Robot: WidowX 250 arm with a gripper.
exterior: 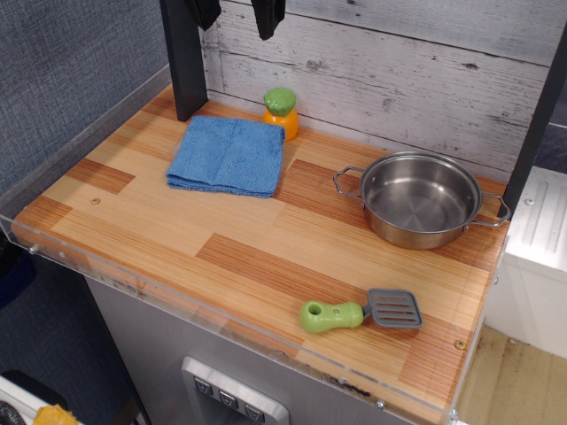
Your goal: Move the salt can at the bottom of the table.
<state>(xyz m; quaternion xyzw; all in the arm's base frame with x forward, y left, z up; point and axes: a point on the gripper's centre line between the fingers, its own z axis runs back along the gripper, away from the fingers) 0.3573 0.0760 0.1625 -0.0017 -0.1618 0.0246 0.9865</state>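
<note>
The salt can [281,112], a round orange body with a bumpy green cap, stands upright at the back of the wood-plank table [177,239], next to the white plank wall. My gripper [235,12] hangs at the top edge of the view, above and a little left of the salt can. Only its two black fingertips [267,18] show. They stand apart with nothing between them, well above the table.
A folded blue cloth [229,155] lies just left and in front of the salt can. A steel pot [421,199] sits at the right. A green-handled grey spatula [359,312] lies near the front edge. A black post [182,57] stands at the back left. A clear acrylic rim [159,288] runs along the front.
</note>
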